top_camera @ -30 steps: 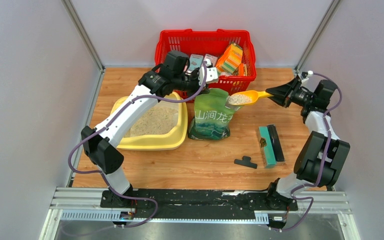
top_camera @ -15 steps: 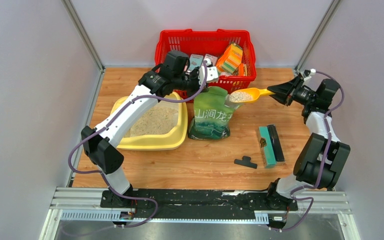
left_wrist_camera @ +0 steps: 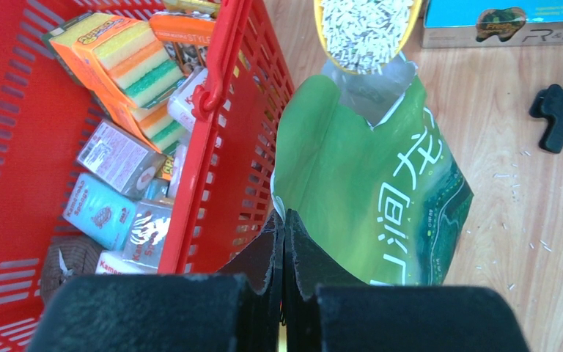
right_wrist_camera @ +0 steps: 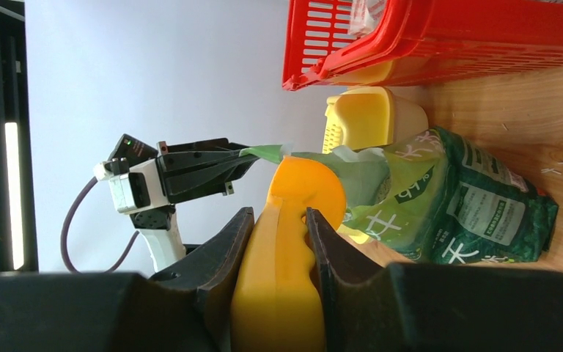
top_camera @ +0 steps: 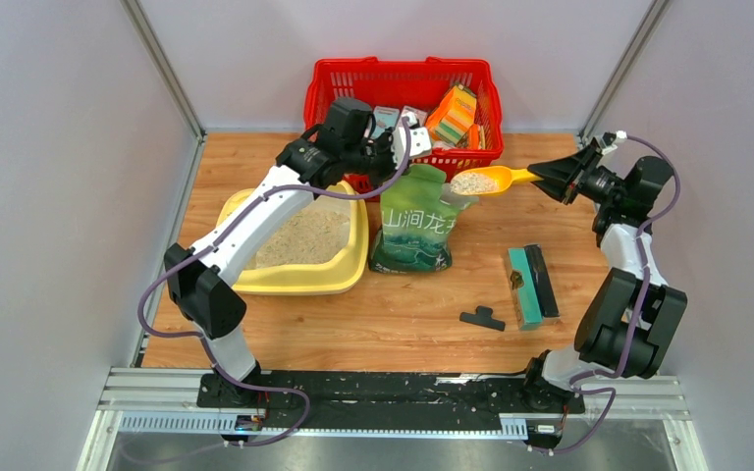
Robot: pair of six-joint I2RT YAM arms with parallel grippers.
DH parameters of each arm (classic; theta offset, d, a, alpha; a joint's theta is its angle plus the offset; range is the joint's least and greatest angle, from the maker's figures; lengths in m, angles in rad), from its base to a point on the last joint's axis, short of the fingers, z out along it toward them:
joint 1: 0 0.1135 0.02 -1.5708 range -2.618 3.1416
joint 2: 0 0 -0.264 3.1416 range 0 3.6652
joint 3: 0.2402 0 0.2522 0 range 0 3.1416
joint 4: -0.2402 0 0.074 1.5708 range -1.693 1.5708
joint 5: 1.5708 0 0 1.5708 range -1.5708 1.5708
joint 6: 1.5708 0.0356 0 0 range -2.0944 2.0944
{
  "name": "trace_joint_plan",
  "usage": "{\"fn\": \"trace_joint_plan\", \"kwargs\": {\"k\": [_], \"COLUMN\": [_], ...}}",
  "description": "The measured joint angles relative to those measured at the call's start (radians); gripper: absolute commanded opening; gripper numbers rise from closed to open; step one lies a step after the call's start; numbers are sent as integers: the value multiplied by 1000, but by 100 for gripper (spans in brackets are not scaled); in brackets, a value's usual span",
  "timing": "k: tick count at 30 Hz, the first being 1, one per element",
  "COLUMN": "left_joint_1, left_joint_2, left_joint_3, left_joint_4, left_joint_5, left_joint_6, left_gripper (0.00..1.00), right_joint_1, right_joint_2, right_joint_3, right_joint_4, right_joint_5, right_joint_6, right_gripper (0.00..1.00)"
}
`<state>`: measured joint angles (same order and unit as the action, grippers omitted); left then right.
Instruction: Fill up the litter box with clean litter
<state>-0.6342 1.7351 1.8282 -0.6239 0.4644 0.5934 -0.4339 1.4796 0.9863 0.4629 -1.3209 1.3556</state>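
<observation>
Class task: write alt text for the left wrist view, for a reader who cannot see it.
The left pincer, shut, pinches the top edge of a green plastic bag with white characters; a yellow plastic scoop heaped with pale litter granules hangs by the bag's open mouth. A red plastic mesh basket stands beside the bag.

My top camera sits high behind the arm bases, looking down and forward over the whole table, far enough back to hold both arms, the litter box and the red basket. The left wrist camera looks down from close above the green bag, while the right wrist camera, rolled on its side, looks low along the yellow scoop toward that bag. All three views share bag and basket.
</observation>
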Motion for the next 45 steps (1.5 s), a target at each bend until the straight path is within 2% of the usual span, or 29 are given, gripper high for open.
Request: {"fn": "trace_joint_plan", "kwargs": {"k": [6,16,18,19,22,28,36,45], "left_joint_1": [0,0,0,0,1,6,14,79], "left_joint_2": [18,64,71,74,76,76,53,-123], "left_joint_3": [11,62,69,75,89,129,113,-4], "left_joint_4": [16,11,10,6,7,34,37,22], "left_joint_5": [-27,-80,-90,-93,-109,-140,-185,-260], "left_joint_6": [0,5,5,4,7,2,-3,0], "left_gripper": [0,3,11,23,42,54,56,57], "right_joint_1": [0,0,0,1,8,50,107,235], "right_joint_2": [-2,-2,-2,-2,0,5,31,94], "right_joint_3": [-44,-46,-46,-46,-46,-45,-35,94], "right_joint_4": [94,151,159,164,172,171,158,117], "right_joint_5": [18,41,44,47,55,76,95,135], "right_joint_6": [110,204,215,219,229,242,248,261], "right_gripper": [0,0,0,0,0,0,0,0]}}
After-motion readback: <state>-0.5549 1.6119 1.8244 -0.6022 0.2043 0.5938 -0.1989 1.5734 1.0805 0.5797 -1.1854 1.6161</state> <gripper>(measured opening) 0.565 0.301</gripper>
